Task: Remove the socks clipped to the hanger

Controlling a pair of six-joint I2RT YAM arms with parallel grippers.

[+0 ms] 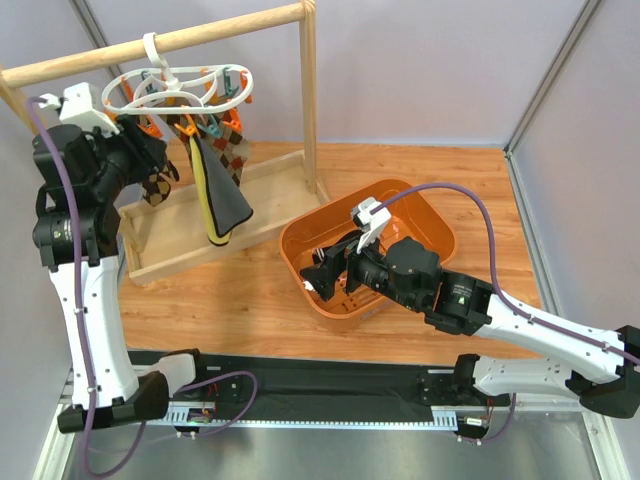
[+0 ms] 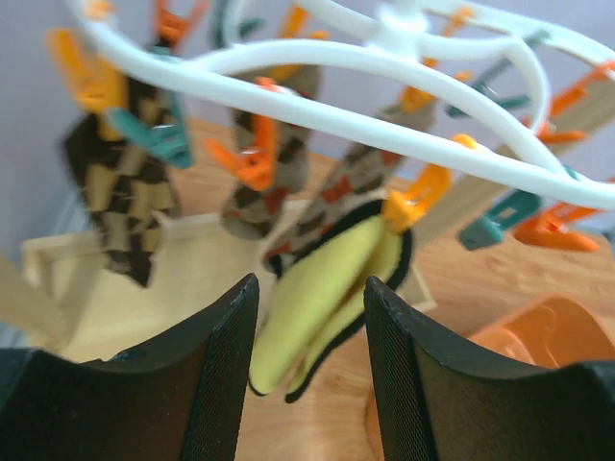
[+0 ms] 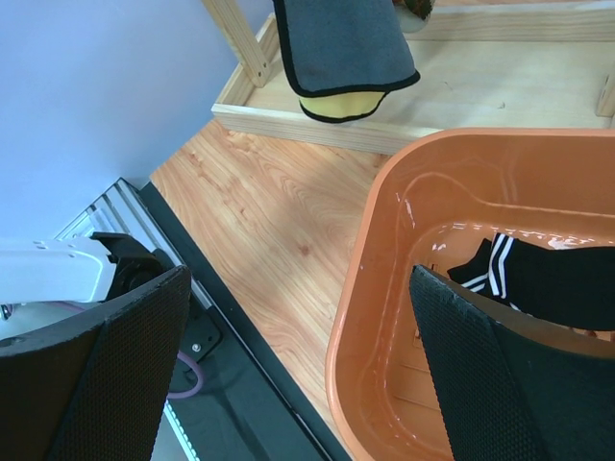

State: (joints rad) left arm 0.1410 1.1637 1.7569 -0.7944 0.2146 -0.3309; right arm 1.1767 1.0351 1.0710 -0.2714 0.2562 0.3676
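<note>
So, one striped sock (image 3: 538,279) lies in the orange tub (image 3: 384,221). The argyle socks (image 2: 120,192) and the black-and-yellow sock (image 2: 317,307) are left clipped to the hanger (image 2: 408,19). The left end effector (image 2: 309,288) and right end effector (image 3: 298,274) both gape, empty.

The left wrist view gives us the hanger (image 2: 404,29) and clips (image 2: 255,158) only blurred, the ring cut off at the top. From the right wrist, a finger (image 3: 480,384) of the right end effector (image 3: 298,288) hides part of the striped sock (image 3: 548,279); the black-and-yellow sock (image 3: 336,48) is cropped.
</note>
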